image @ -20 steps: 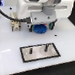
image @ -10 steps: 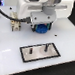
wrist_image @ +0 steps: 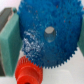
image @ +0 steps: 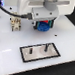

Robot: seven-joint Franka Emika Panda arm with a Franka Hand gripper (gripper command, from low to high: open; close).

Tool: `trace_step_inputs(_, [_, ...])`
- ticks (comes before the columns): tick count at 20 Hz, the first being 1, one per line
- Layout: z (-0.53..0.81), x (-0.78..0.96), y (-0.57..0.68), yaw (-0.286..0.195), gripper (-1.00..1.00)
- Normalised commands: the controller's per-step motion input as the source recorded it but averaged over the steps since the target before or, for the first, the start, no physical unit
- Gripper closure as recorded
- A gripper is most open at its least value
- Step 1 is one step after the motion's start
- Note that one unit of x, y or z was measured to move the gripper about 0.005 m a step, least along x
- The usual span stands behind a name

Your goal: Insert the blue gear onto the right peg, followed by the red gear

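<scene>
The claw [image: 43,26] hangs under the white arm [image: 33,6], low over the white worktop [image: 9,55], with the blue gear [image: 43,26] showing between its dark tips. In the wrist view the blue gear [wrist_image: 50,35] fills most of the frame, a flat toothed disc with a speckled, grainy face and a round centre hole; a teal finger pad [wrist_image: 10,42] lies against its toothed rim on one side, so the claw looks closed on the gear, though only a sliver of the other pad is in sight. The red gear [wrist_image: 27,73] sits just beside the blue one's edge in that view, small, ridged and bright; I cannot tell whether they touch.

Outward from the claw, bare white worktop lies between it and the plate [image: 40,51], a tilted grey rectangle with a black border. Two thin dark pins stand upright on it, well apart; the right peg [image: 46,47] is the one nearer the exterior view's right, free all round. A small tan and dark object [image: 15,23] rests on the worktop toward the exterior view's left of the claw.
</scene>
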Motion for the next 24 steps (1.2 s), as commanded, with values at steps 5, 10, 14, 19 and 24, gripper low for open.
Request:
trace_step_inputs(5, [0.44, 0.57, 0.00, 0.000, 1.00])
trace_step_inputs(10, [0.43, 0.68, -0.03, 0.000, 1.00])
trace_step_inputs(14, [0.37, 0.76, -0.01, 0.000, 1.00])
trace_step_inputs(19, [0.33, 0.78, -0.07, 0.000, 1.00])
trace_step_inputs(24, [0.21, 0.78, -0.18, 0.000, 1.00])
